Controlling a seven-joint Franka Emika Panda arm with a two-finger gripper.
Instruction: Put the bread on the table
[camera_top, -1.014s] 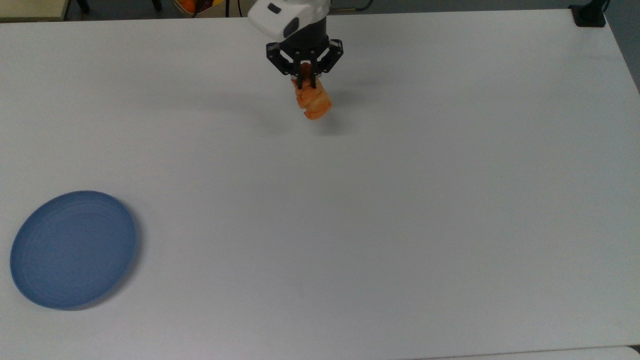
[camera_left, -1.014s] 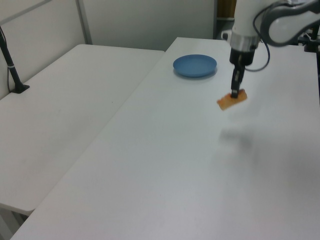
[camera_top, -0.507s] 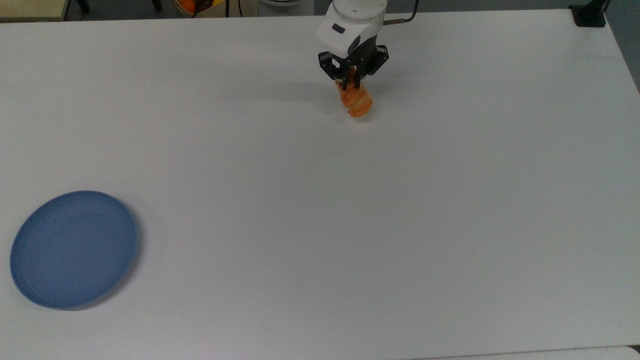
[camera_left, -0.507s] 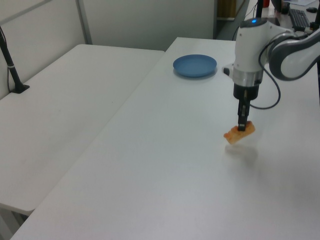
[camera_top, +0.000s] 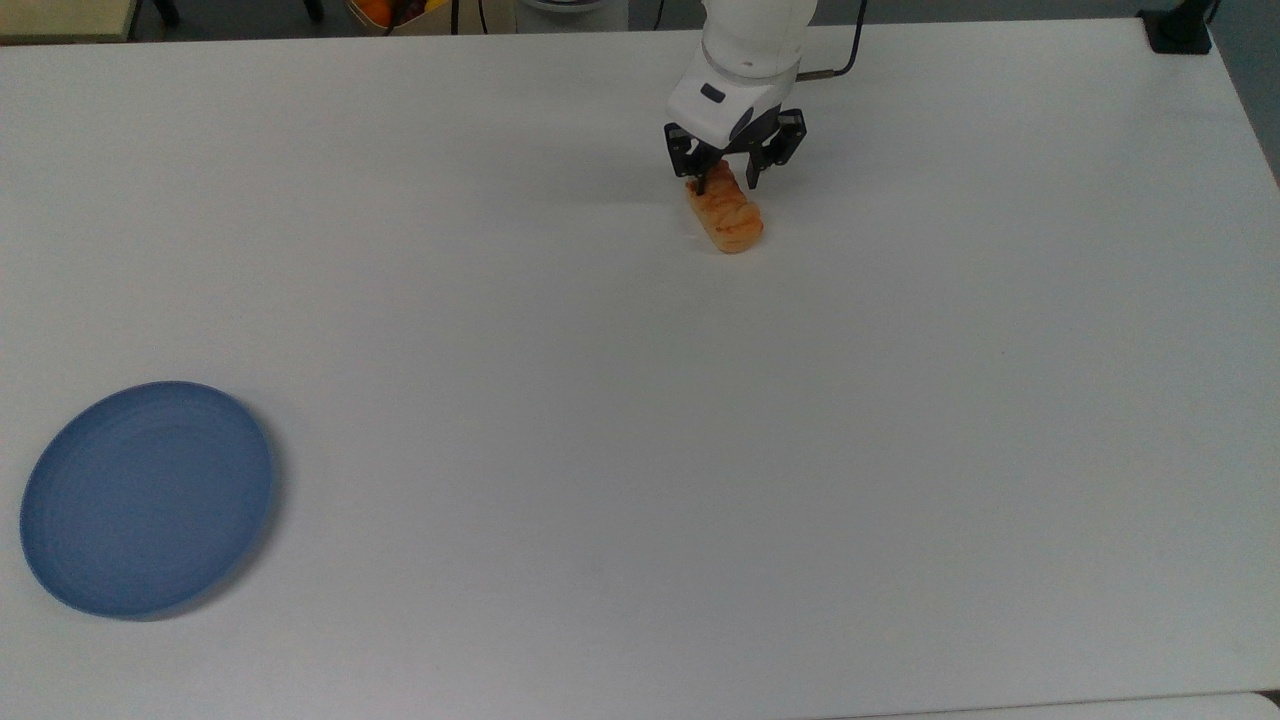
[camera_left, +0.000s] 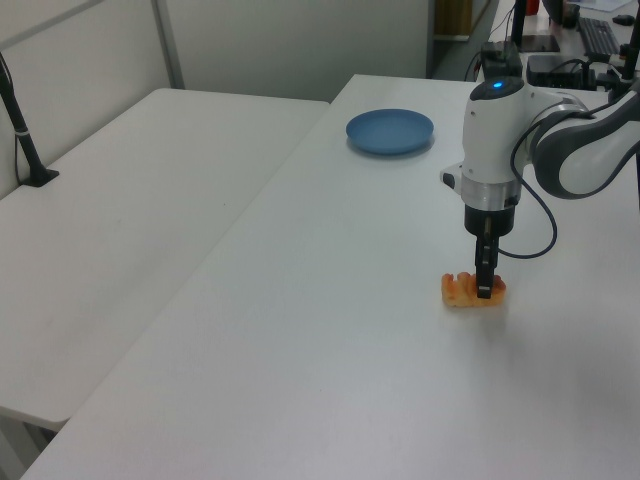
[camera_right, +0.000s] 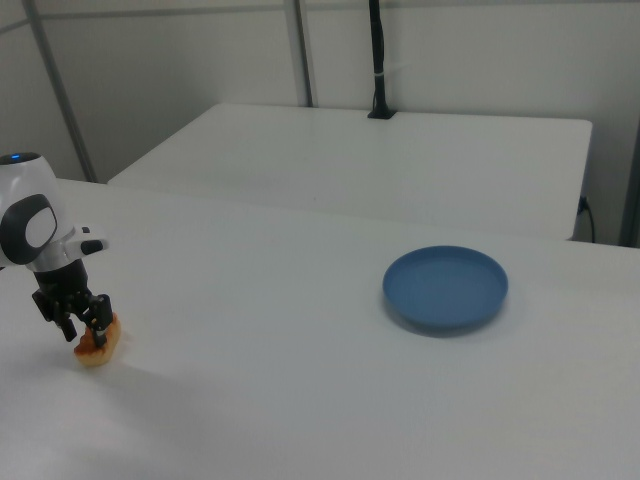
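The white table (camera_top: 640, 420) carries a blue plate (camera_top: 147, 498) near one corner. Well apart from the plate, the bread (camera_top: 726, 217) lies flat on the tabletop. The gripper (camera_top: 728, 183) stands over the bread's end, jaws seemingly parted astride it.

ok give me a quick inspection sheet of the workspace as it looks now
Surface: white table, plain and matte.
Job's things: bread lies flat on the table, far from the blue plate.
Clutter: nothing seen on the table besides the plate.
Grippers: gripper is down at the bread's end, fingers either side of it and spread apart.
Cables: a black cable loops from the arm's wrist.
Surroundings: a second white table with a black post clamped at its edge.
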